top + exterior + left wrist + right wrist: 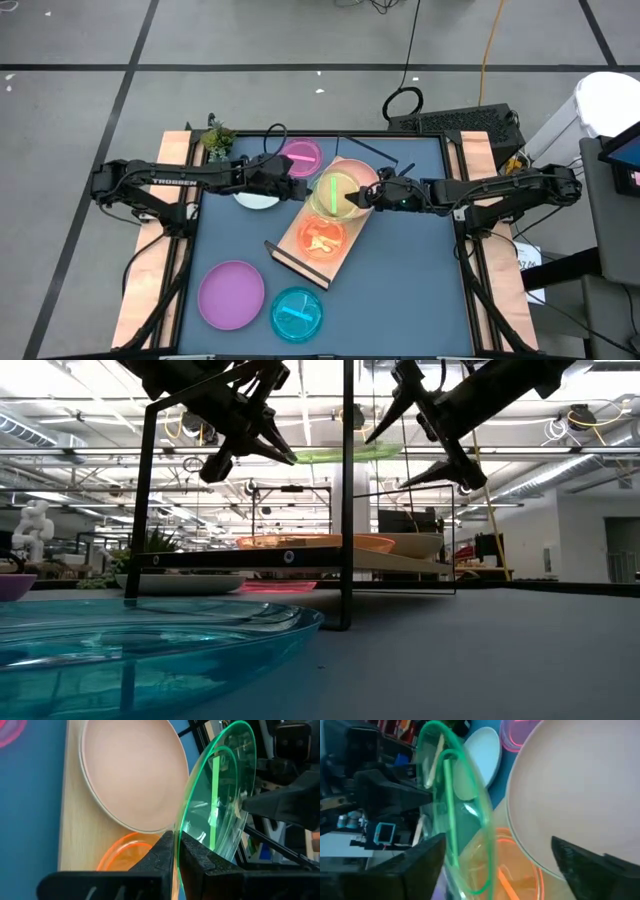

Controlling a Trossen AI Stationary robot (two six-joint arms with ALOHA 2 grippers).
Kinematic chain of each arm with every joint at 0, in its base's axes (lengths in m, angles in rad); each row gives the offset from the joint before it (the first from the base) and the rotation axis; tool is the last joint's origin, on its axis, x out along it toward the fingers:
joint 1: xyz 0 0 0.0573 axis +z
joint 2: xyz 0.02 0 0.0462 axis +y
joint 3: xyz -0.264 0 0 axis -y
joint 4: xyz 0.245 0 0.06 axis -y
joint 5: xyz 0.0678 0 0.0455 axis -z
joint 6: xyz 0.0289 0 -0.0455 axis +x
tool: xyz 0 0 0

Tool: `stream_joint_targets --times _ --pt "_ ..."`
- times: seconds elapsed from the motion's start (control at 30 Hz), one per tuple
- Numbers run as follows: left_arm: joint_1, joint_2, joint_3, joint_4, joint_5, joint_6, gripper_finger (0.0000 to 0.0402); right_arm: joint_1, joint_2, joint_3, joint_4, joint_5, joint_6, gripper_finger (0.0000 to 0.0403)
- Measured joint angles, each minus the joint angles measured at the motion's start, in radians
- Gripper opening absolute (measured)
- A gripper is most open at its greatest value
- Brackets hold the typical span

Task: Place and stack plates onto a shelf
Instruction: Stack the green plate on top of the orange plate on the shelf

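Note:
The green translucent plate (335, 195) (340, 455) hangs in the air, roughly level, above the light-wood shelf (290, 245). My left gripper (303, 190) (285, 457) is shut on its rim. My right gripper (362, 198) (395, 460) is open at the opposite rim, with one finger above the plate and one below. Whether it touches, I cannot tell. A salmon pink plate (358, 172) and an orange translucent plate (320, 240) lie on the shelf board. The salmon pink plate shows clearly. My left gripper pinches the green plate's rim (176, 831) between its two shut fingers. It comes in at a slant from the table's left. The plate is lifted clear, reaches away from the fingers over the shelf, and is about level in the low view.
On the table lie a pink translucent plate (300, 155), a pale blue-white plate (257, 198) under my left arm, a purple plate (230, 293) and a blue translucent plate (297, 312) near the front. A small plant (217, 140) stands at the far left corner.

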Motion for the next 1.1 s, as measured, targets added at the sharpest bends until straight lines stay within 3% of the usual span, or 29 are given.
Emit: stream_joint_targets --times 0.2,0.83,1.1 --pt "0.0 -0.016 0.0 -0.018 0.061 0.006 0.0024 -0.008 -0.019 0.0 0.009 -0.088 -0.006 0.0381" --pt "0.038 -0.015 0.0 -0.155 0.228 0.141 0.0024 -0.007 -0.304 0.0 -0.192 -0.149 -0.074 0.038" --pt "0.058 -0.008 0.0 -0.179 0.23 0.22 0.0024 -0.007 -0.399 0.0 -0.195 -0.177 -0.14 0.038"
